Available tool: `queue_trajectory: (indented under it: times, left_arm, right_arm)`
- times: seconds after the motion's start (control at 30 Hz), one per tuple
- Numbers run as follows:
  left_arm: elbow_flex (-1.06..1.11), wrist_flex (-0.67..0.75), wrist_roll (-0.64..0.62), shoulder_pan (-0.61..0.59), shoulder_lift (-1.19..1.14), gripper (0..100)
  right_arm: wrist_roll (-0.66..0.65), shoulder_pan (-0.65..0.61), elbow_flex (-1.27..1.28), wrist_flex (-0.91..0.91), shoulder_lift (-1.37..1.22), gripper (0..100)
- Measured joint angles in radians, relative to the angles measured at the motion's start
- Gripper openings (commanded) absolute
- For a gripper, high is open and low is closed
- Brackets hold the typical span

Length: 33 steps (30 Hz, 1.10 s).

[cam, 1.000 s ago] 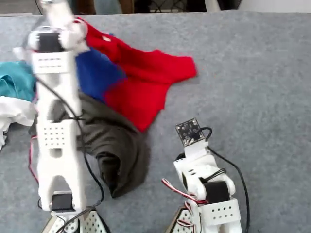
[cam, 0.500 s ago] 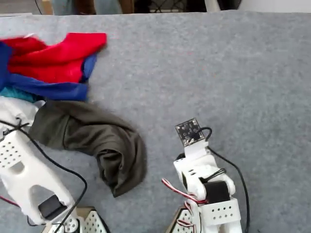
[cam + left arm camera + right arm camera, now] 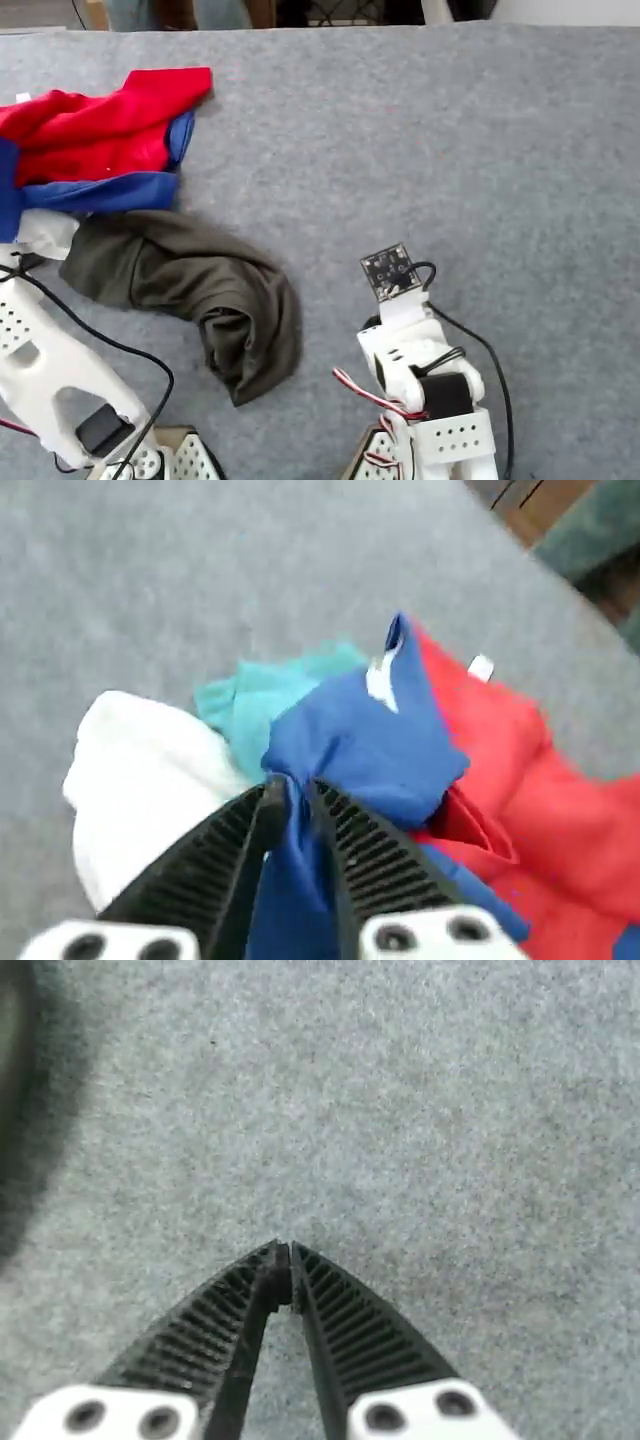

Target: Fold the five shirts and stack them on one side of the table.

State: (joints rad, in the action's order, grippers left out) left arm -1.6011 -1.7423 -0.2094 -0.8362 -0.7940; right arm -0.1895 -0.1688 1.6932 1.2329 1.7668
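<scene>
Shirts (image 3: 90, 150) lie bunched at the far left of the table (image 3: 480, 150). A red shirt (image 3: 110, 110) sits on top of a blue shirt (image 3: 100, 192). A white shirt (image 3: 45, 230) and a teal shirt (image 3: 260, 695) are tucked beside them, and a dark olive shirt (image 3: 190, 285) is crumpled nearer the arms. None is folded or stacked yet.

The left claw (image 3: 295, 788) is closed on a gathered ridge of the blue shirt, with cloth pinched between its ribbed inner faces. The right claw (image 3: 284, 1255) is closed with its tips together. It holds nothing and hangs over bare table near the olive shirt.

All five shirts look light, soft and limp. They will probably sag and trail from wherever they are pinched instead of keeping their shape. The blue shirt lies under the red one, so pulling it is likely to drag the red shirt along. The table's felt-like cover may also catch the cloth. A grip on a mid-body bunch will not spread the shirt flat. Shoulder seams or hem corners, one per claw, seem the better places to hold.
</scene>
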Motion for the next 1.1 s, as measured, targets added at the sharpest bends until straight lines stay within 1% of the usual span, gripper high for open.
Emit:
queue_trajectory:
  times: [0.07,0.1,0.37,0.5,0.7,0.87,1.0,1.1]
  left_arm:
    - [0.041,-0.011,0.002,-0.011,0.017,25]
    - [0.069,-0.011,0.002,-0.017,0.023,25]
    - [0.282,-0.014,0.002,-0.087,0.028,25]
    - [0.359,-0.014,0.066,-0.115,0.028,25]
    - [0.387,-0.014,0.133,-0.153,0.028,25]
    - [0.388,-0.014,0.184,-0.160,0.032,25]
    - [0.439,-0.014,0.196,-0.160,0.121,25]
    - [0.531,-0.014,0.198,-0.140,0.227,25]
  right_arm:
    - [0.000,0.000,0.000,0.000,0.000,1.5]
    - [0.000,0.000,0.000,0.000,0.000,1.5]
    - [0.000,0.000,0.000,0.000,0.000,1.5]
    - [0.000,0.000,0.000,0.000,0.000,1.5]
    - [0.000,0.000,0.000,0.000,0.000,1.5]
    - [0.000,0.000,0.000,0.000,0.000,1.5]
    - [0.000,0.000,0.000,0.000,0.000,1.5]
    - [0.000,0.000,0.000,0.000,0.000,1.5]
